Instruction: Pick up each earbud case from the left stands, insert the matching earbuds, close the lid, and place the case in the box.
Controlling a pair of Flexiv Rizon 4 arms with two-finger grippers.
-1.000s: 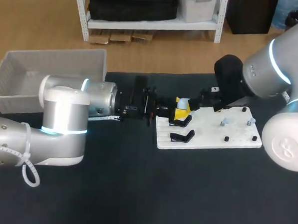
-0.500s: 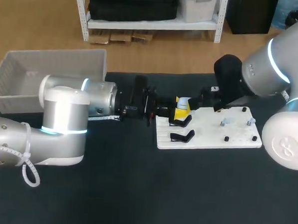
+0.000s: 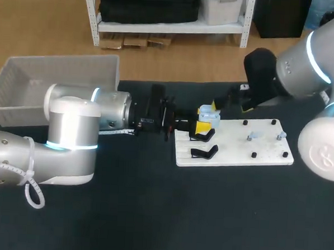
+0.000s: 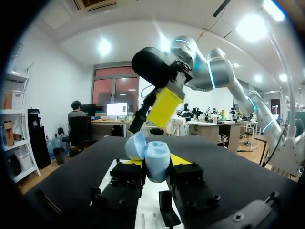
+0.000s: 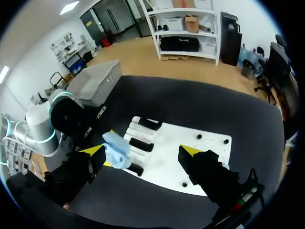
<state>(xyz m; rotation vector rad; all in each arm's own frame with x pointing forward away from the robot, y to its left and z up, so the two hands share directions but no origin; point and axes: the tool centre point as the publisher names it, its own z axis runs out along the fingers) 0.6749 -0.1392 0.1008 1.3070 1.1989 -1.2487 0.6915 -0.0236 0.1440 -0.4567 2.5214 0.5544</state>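
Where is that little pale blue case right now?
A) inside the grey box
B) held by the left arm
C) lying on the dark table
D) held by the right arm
B: the left gripper clamps the earbud case between its fingers; the right gripper is open, apart from it.

black table, matte, evenly lit
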